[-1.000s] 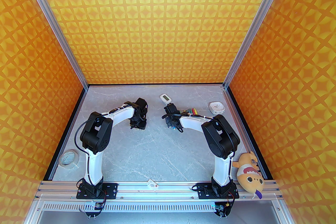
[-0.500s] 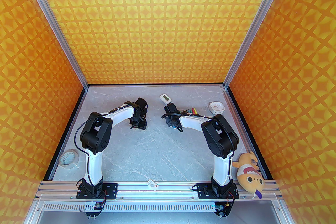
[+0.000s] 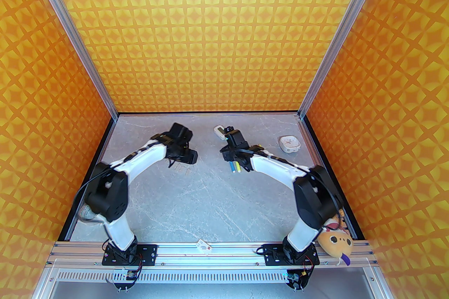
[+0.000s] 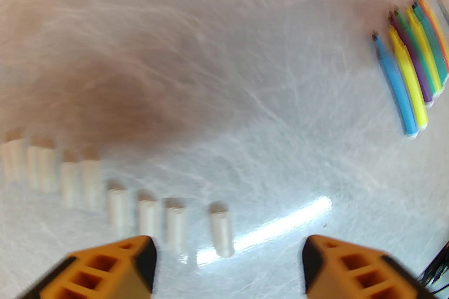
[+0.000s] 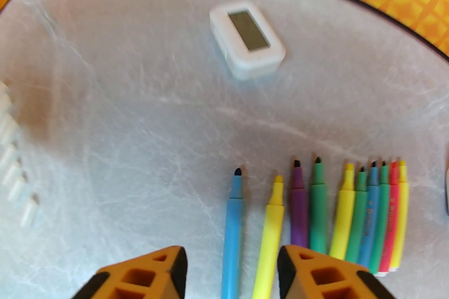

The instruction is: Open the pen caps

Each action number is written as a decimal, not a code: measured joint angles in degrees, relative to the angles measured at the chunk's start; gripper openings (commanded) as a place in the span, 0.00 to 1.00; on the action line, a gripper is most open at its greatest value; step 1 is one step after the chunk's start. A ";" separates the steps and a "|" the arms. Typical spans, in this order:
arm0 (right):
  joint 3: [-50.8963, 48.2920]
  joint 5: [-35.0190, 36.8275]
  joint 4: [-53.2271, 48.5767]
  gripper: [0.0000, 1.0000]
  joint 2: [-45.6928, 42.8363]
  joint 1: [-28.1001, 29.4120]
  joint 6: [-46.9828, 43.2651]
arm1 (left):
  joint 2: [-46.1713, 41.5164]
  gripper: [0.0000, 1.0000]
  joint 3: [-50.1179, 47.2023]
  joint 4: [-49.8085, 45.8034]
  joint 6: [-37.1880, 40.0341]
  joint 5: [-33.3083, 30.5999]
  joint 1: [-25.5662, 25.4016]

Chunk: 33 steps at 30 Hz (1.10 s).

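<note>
**A:** What's on the table (image 3: 210, 206) around the grippers?

**B:** Grey marble top. A white device (image 5: 247, 38) with a grey screen lies well ahead of the right gripper (image 5: 231, 255), past the pen tips.

**A:** And the pens?

**B:** Ten pens (image 5: 317, 213) lie side by side with bare tips, pointing away from the right gripper. The blue and yellow ones show in the gap between its fingers, and the rest spread off to its right. Its fingers stand apart and grip nothing.

**A:** The pen caps?

**B:** The pen caps (image 4: 177, 227) lie in a row just ahead of the left gripper (image 4: 228, 264), trailing off to its left. Blur hides the count. One cap sits a little apart, nearest the gap. That gripper's fingers are spread wide, with nothing between them.
</note>
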 measured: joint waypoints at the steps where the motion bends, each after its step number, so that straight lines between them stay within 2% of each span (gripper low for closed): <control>1: -0.96 0.11 0.39 0.59 -1.46 0.00 -0.35 | -2.56 0.88 -2.69 1.97 -0.07 0.00 0.96; 3: -2.73 0.74 1.42 0.65 -4.07 0.00 -1.31 | -6.84 0.89 -7.06 5.51 -0.20 -0.13 2.89; 8: -9.25 5.75 6.51 0.91 -11.52 -0.09 -4.04 | -16.02 0.93 -17.33 15.15 -0.09 -3.37 8.41; 11: -13.31 8.48 9.79 0.98 -16.24 -1.27 -5.86 | -20.22 0.97 -24.09 21.97 0.28 -5.03 11.65; 19: -21.70 12.55 18.69 0.98 -24.00 -9.33 -7.48 | -24.98 0.99 -38.36 39.39 1.53 -6.97 17.51; 25: -30.91 14.95 28.30 0.98 -24.98 -13.77 -8.20 | -29.90 0.99 -47.58 54.49 5.27 -10.91 18.99; 29: -34.99 15.19 33.88 0.99 -24.98 -17.20 -8.13 | -28.30 0.99 -50.16 61.96 6.93 -13.14 20.09; 33: -38.77 15.15 41.57 0.98 -23.85 -20.72 -7.15 | -22.91 0.99 -53.07 69.57 7.87 -14.67 20.81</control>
